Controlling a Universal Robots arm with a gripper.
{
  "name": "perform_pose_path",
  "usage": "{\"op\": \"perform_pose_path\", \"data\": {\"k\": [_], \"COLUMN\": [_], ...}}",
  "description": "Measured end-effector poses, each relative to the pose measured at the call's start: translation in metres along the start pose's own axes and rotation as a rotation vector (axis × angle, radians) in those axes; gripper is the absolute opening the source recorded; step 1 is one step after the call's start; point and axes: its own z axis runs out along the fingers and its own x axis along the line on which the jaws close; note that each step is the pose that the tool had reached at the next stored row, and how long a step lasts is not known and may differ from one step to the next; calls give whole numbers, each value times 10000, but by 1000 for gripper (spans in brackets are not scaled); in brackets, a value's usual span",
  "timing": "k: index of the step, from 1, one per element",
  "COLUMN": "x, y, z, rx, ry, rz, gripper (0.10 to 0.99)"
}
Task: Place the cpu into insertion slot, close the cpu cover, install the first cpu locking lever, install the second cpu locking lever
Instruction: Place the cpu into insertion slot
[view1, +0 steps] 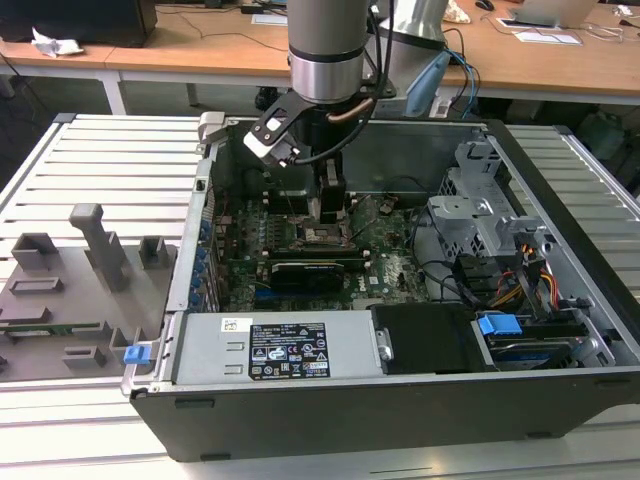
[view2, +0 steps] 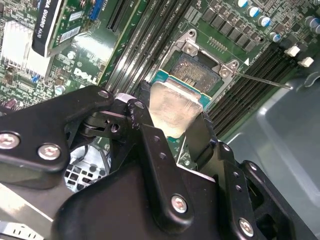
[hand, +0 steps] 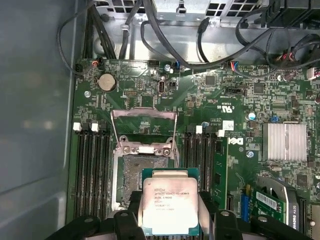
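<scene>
Two wrist views give the close detail: the tool (view2: 172, 114) is clamped on the cpu (hand: 170, 202), with one black finger (view2: 150, 135) on each of two opposite edges and the silver top facing the cameras. The chip hangs over one side of the insertion slot (hand: 131, 175), partly overlapping it and not seated. The cpu cover (hand: 144, 114) stands flipped back beyond the slot. The exterior view shows the arm (view1: 325, 50) reaching down into the open computer case (view1: 400, 410), which rests on a slatted desk (view1: 110, 160).
</scene>
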Motion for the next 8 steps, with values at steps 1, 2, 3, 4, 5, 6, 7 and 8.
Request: {"op": "perform_pose_path", "data": {"k": [1, 2, 3, 4, 5, 6, 7, 8], "x": [0, -1, -1, -1, 2, 8, 13, 24], "y": [-2, -4, -5, -7, -9, -11, -12, -13], "z": [23, 39, 58, 82, 101, 126, 141, 165], "rx": [-1, -1, -1, -1, -1, -1, -1, -2], "ry": [-4, -7, -8, -11, -15, -17, -19, -19], "rz": [0, -1, -1, -1, 1, 1, -1, -2], "gripper": [529, 529, 529, 529, 529, 529, 529, 529]}}
